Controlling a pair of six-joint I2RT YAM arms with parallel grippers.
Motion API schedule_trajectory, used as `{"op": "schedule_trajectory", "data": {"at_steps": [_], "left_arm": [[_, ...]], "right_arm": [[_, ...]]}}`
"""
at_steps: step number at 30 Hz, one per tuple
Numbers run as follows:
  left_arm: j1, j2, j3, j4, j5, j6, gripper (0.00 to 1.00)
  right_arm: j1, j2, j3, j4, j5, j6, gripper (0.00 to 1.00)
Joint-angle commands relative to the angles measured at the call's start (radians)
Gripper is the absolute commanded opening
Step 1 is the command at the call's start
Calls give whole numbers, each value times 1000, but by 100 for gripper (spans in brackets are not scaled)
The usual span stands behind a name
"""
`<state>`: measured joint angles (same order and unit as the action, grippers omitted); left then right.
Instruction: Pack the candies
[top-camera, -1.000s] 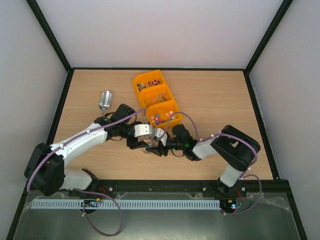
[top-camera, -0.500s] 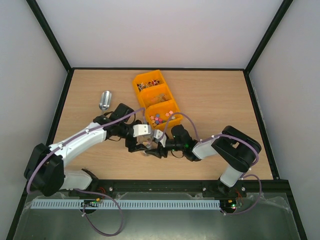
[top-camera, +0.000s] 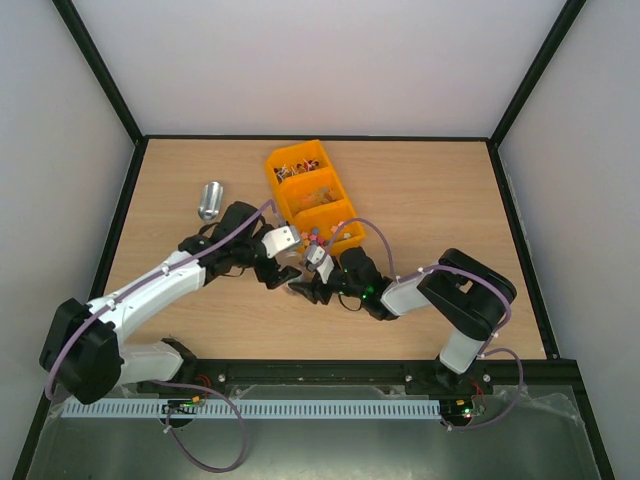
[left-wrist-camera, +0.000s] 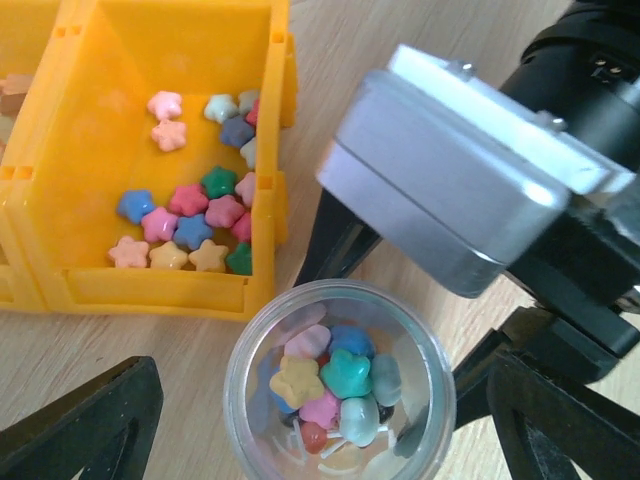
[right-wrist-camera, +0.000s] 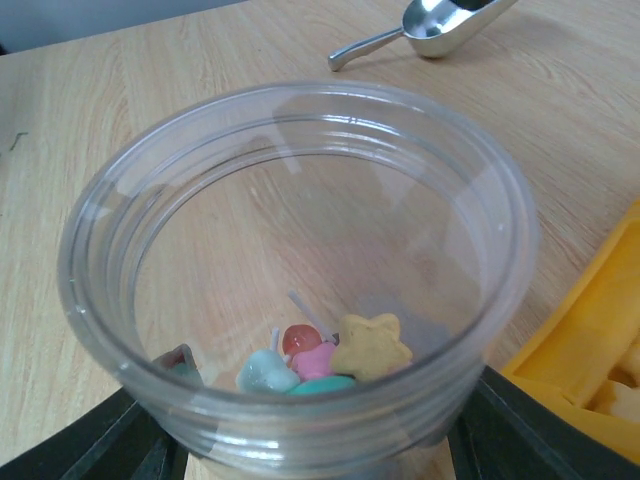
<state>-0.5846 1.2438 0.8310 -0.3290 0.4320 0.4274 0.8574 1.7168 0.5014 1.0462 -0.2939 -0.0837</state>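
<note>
A clear plastic jar (left-wrist-camera: 340, 385) is held above the table with several star-shaped candies (left-wrist-camera: 335, 385) in its bottom, also seen in the right wrist view (right-wrist-camera: 330, 355). My right gripper (right-wrist-camera: 335, 450) is shut on the jar (right-wrist-camera: 300, 270), with a finger on each side of it. My left gripper (left-wrist-camera: 335, 430) is open just above the jar, and its fingers (left-wrist-camera: 95, 425) stand apart from the glass. More pink, blue, green and yellow candies (left-wrist-camera: 195, 215) lie in the nearest compartment of the yellow bin (left-wrist-camera: 150, 285), just beyond the jar. Both grippers meet near the bin (top-camera: 312, 195).
The silver metal scoop (top-camera: 210, 200) lies on the table left of the bin and shows in the right wrist view (right-wrist-camera: 450, 20). The bin's two farther compartments (top-camera: 297, 172) hold other sweets. The right gripper's grey camera housing (left-wrist-camera: 450, 190) is close to the right of the jar.
Both grippers and the jar have moved a little away from the arm bases and to the left, closer to the yellow bin.
</note>
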Motion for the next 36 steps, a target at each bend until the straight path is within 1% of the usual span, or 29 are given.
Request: {"op": "schedule_trajectory", "data": {"at_steps": [1, 6, 10, 12, 15, 16, 19, 24, 30, 33, 36], "left_arm": [[-14, 32, -13, 46, -49, -41, 91], [-35, 60, -24, 68, -83, -55, 90], [-42, 82, -15, 73, -103, -71, 86], [-41, 87, -13, 72, -102, -73, 80], [-42, 80, -14, 66, -98, -65, 65], [-41, 76, -15, 65, -95, -60, 61], [-42, 58, -20, 41, -73, -22, 55], [-34, 32, -29, -43, 19, 97, 54], [-34, 42, -20, -188, 155, 280, 54], [-36, 47, -15, -240, 191, 366, 55], [-37, 67, 12, -327, 227, 476, 56]], "right_arm": [[6, 17, 15, 15, 52, 34, 17], [9, 18, 20, 8, 81, 34, 17], [19, 26, 33, -13, 116, 32, 16], [20, 26, 33, -15, 113, 31, 16], [21, 25, 30, -18, 98, 24, 16], [20, 24, 29, -19, 88, 20, 16], [21, 21, 32, -48, 37, -1, 16], [21, -7, 7, -69, -89, -75, 17], [21, -42, 1, -143, -289, -160, 17], [20, -55, 6, -196, -359, -200, 17], [21, -61, 15, -241, -419, -232, 18]]}}
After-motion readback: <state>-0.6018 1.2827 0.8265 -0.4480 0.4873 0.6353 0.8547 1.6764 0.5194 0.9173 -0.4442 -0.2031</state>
